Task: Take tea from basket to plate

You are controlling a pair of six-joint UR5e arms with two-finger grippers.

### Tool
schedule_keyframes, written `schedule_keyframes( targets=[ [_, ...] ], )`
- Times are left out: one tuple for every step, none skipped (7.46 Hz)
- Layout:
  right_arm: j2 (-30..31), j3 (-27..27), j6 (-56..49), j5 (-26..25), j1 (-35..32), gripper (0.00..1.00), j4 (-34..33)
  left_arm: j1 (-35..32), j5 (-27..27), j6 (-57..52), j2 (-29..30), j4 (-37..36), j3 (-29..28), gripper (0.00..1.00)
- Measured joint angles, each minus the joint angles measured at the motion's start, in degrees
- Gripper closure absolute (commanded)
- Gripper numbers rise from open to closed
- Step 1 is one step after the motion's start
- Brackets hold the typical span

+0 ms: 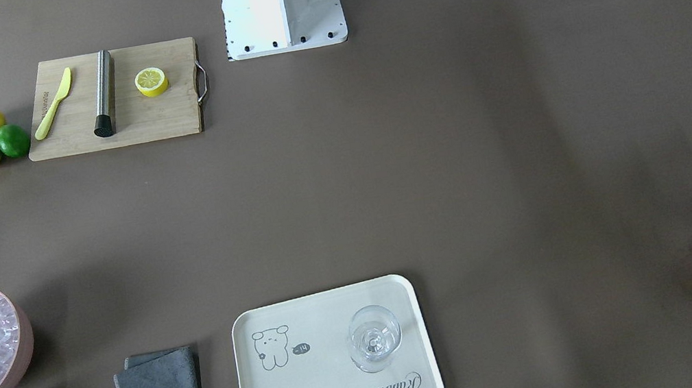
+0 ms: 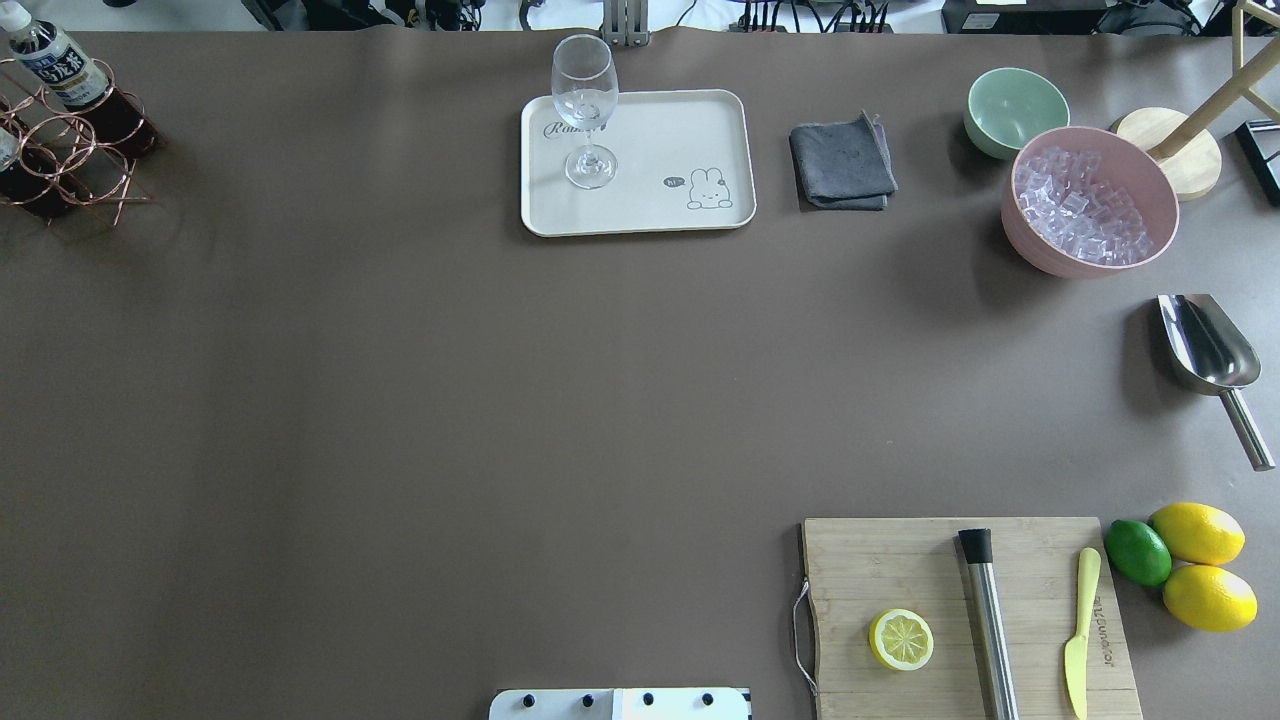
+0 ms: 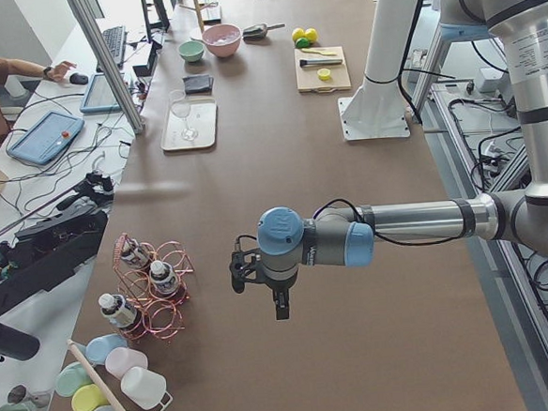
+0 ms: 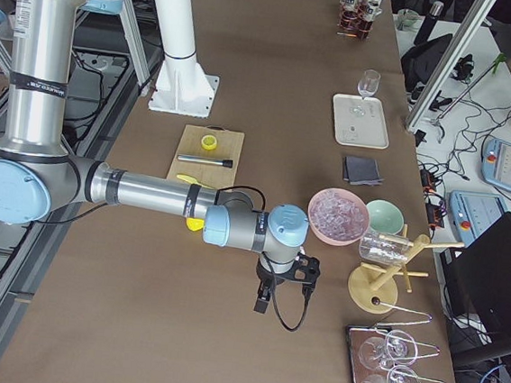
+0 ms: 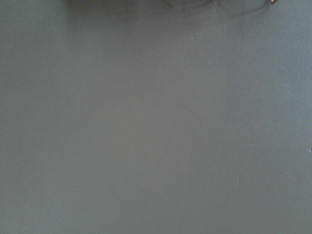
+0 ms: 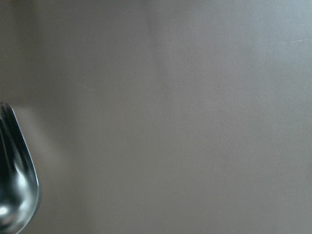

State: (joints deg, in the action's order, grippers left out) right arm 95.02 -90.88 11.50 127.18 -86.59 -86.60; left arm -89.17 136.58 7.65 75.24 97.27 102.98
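The tea bottle [image 2: 45, 55] stands in a cell of the wire basket [image 2: 62, 150] at the far left corner of the surface [image 2: 400, 400], with other bottles beside it. The cream plate [image 2: 650, 140] lies at the far edge near the middle, well apart from the basket. A stemmed glass [image 2: 585, 105] stands upright on its left part. My left claw [image 3: 280, 308] hangs over bare surface, nearer to me than the basket and apart from it. My right claw [image 4: 263, 303] hangs at the right end, near the pink bowl of ice [image 4: 336, 216]. For both claws I cannot tell whether the fingers are spread or pressed together.
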Motion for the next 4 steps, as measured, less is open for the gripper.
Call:
schedule_keyframes(
  targets=[
    [-0.2,-0.1,0.0,0.0,0.0,0.00,0.0,0.0,0.0,0.0,0.0,0.0,0.0,0.02],
    [-0.5,-0.4,-0.1,0.1,0.0,0.00,0.0,0.1,0.0,0.0,0.0,0.0,0.0,0.02],
    [-0.6,-0.6,-0.3,0.3,0.0,0.00,0.0,0.2,-0.1,0.1,0.1,0.0,-0.1,0.02],
    [-0.9,-1.1,-0.3,1.2,0.0,0.00,0.0,0.7,-0.3,0.1,0.3,0.0,-0.4,0.02]
  ],
)
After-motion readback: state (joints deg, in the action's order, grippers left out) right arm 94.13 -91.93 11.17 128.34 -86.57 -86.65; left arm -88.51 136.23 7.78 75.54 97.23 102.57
